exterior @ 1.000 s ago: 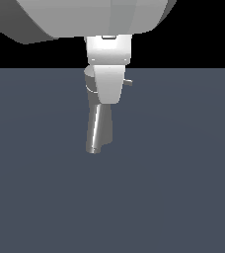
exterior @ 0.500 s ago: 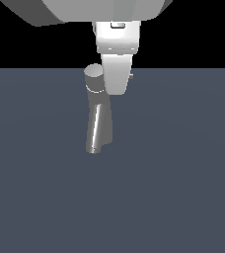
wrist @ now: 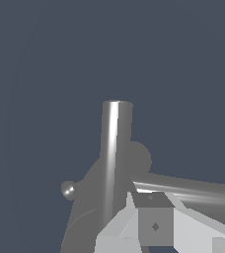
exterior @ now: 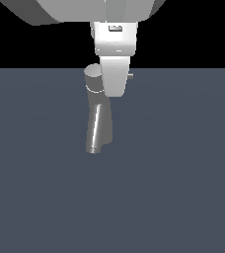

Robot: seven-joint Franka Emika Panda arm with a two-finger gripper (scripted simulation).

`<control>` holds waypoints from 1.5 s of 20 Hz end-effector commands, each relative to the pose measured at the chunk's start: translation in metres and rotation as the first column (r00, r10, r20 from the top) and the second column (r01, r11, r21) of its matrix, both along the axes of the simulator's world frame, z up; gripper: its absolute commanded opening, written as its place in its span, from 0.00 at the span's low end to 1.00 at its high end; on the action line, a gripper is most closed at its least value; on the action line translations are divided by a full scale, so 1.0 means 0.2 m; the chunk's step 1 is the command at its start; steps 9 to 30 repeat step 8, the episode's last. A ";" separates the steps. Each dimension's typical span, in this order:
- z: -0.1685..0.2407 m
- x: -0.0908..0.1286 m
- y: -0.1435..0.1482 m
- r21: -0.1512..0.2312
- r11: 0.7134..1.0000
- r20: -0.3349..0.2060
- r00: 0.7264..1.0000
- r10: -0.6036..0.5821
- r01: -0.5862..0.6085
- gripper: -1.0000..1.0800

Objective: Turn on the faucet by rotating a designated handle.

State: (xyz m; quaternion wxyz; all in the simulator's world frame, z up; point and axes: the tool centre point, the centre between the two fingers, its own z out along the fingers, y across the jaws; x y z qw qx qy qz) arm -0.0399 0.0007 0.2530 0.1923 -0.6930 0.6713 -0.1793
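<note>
Faucet (exterior: 98, 126) stands on the dark grey floor (exterior: 183, 188), left of centre in the exterior view: 1 tapered grey column, leaning, bright streak down its side, pale ring and round cap on top. Gripper (exterior: 115, 91), white, hangs directly beside the cap on the exterior view's right, overlapping it. Handle (exterior: 130, 76) shows only as a short stub past the gripper's right edge; in the wrist view it shows as a small round-ended knob on the left. Jaw opening: cannot tell.

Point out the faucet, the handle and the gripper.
faucet (exterior: 98, 126): exterior view, on its tapered column.
handle (exterior: 130, 76): exterior view, on its tip past the gripper.
gripper (exterior: 115, 84): exterior view, on its white finger.
</note>
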 end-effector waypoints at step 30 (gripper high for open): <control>0.16 0.21 -0.20 -0.007 0.997 0.062 0.995 -0.072 0.073 0.00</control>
